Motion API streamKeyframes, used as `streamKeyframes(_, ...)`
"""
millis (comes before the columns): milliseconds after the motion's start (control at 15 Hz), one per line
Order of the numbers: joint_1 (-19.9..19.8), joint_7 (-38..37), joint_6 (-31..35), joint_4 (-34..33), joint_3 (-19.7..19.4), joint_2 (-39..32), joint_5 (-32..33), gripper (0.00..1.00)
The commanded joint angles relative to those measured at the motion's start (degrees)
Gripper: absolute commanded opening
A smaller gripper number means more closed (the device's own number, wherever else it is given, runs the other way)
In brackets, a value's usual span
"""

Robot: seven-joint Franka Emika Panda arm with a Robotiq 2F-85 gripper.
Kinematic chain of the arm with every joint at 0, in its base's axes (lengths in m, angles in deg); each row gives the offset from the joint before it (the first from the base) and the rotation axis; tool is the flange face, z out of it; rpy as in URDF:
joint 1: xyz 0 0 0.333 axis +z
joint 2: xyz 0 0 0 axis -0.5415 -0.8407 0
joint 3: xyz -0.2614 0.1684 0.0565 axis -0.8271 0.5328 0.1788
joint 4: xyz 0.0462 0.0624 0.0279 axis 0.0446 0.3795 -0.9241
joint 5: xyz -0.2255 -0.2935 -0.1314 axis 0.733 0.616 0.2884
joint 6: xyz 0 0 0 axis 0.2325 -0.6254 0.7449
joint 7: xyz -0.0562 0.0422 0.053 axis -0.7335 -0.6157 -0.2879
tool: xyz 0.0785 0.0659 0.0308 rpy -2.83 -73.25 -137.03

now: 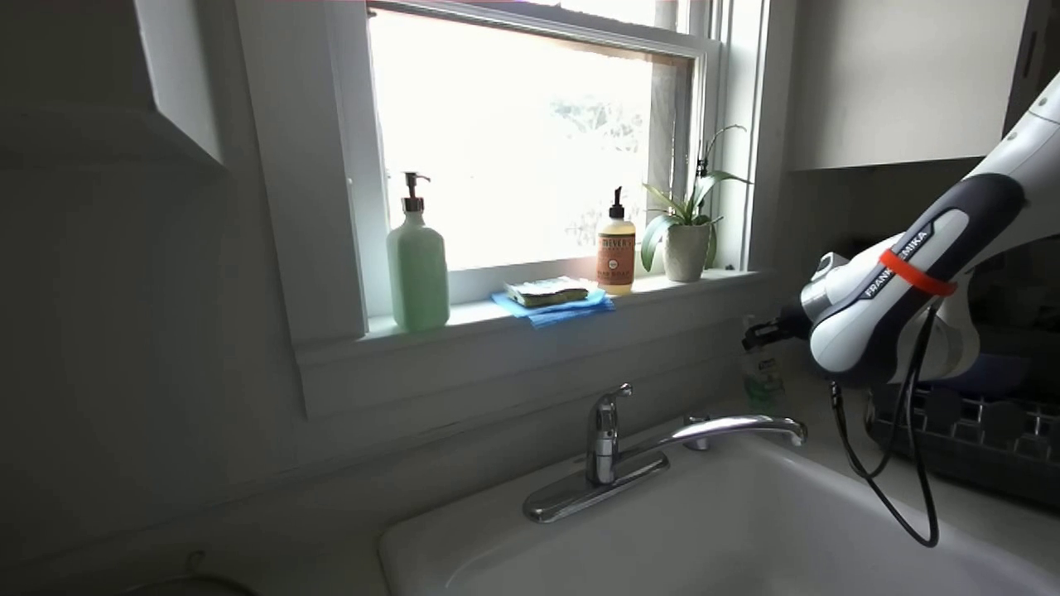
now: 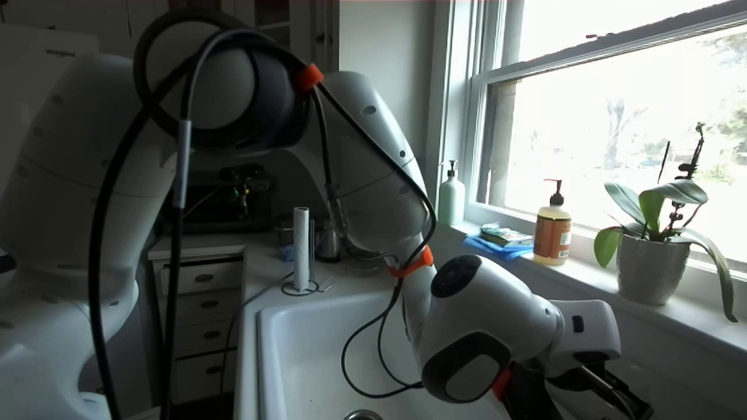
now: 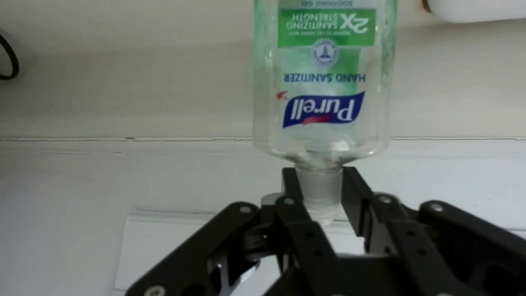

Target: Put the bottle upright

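The bottle is a clear Purell hand sanitizer bottle with a green label. It fills the upper middle of the wrist view, where its label reads upside down and its neck points to the picture's bottom. In an exterior view the bottle looks upright beside the sink, below my gripper. In the wrist view my gripper has a finger on each side of the capped neck, seemingly touching it. Whether the base rests on the counter cannot be told. In an exterior view my gripper is at the bottom edge, with the bottle hidden.
A chrome faucet and a white sink are near the arm. A dark dish rack is at the right. The windowsill holds a green pump bottle, blue cloth with sponge, orange-labelled soap and potted plant.
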Motion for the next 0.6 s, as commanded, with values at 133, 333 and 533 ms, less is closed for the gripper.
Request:
streamKeyframes(133,3.6,-5.4,6.5,2.6,-5.2,-1.2,0.8,0.08)
streamKeyframes(333,5.4,-5.8,6.5,2.4,-6.6,-1.6,0.0,0.08)
streamKeyframes(533,7.3,-5.4,7.3,1.7,-8.0,-3.0,-1.4,0.08)
